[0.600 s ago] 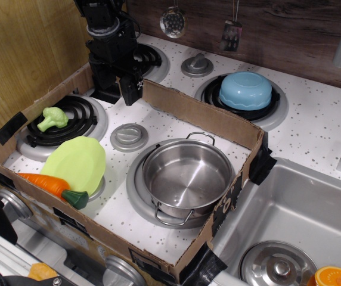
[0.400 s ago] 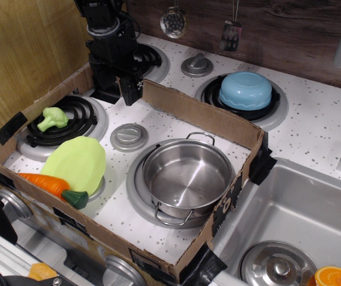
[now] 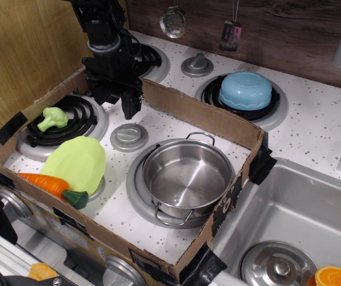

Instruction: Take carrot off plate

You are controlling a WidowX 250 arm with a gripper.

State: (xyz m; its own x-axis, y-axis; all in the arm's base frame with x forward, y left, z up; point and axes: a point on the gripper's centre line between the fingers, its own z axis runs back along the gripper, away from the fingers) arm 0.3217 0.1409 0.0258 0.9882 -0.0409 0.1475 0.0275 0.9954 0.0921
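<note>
Arm upright at rear-left, end effector [image 3: 115,98] pointing down w/ fingers apart, empty, well apart from carrot [image 3: 51,186] on plate [image 3: 75,162] edge.

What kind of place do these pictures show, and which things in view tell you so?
Most likely a toy play kitchen used as a robot test bench. The stovetop has black coil burners and grey knobs, a sink sits beside it, and the food is plastic: a carrot and broccoli.
</note>
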